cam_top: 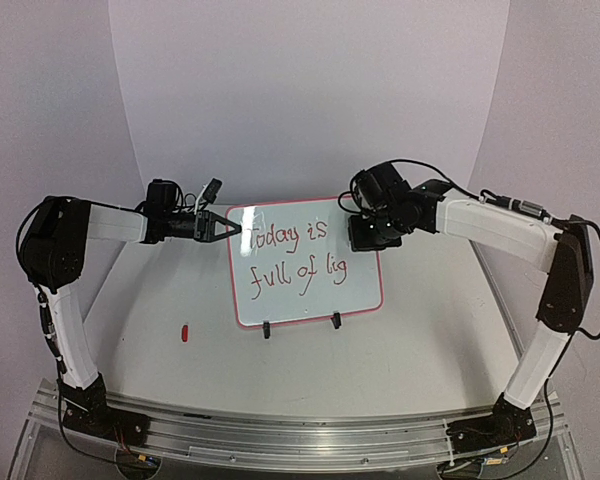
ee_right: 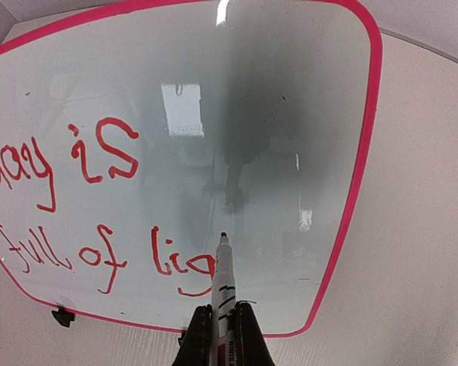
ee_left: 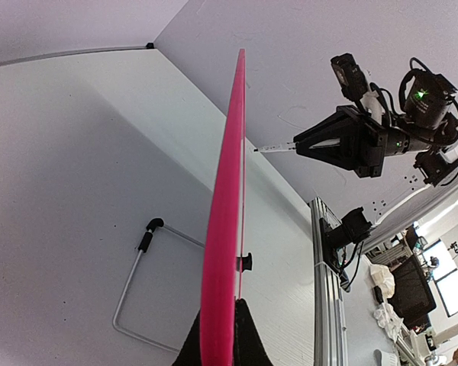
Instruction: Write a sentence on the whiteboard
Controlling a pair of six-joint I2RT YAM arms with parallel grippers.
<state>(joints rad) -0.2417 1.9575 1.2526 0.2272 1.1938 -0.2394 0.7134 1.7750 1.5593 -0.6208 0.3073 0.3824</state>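
Whiteboard (cam_top: 355, 292) stands at the middle of the counter (cam_top: 160, 300), between the two arms, propped on two black clip feet (cam_top: 266, 331).

**Orientation.** The long axis runs left to right across the counter. The board leans slightly back from upright. Its written face points toward the arm bases.

**Progress.** The sentence (cam_top: 290, 255) is partly written in red:
- Line one reads "Today is".
- Line two reads "full of lig".

Judged from this, the last word is unfinished and a few letters are left to write. Bare white surface is available to the right of the "g".

**Jaws.**
- The left jaws are clamped on the board's upper left edge, steadying it.
- The right jaws are closed on the marker (ee_right: 223, 282). Its long axis runs from the jaws toward the board face, tip first. The tip sits just right of the "g". Contact with the surface cannot be confirmed.

A small red object (cam_top: 184, 332), possibly a cap, lies on the counter left of the board.
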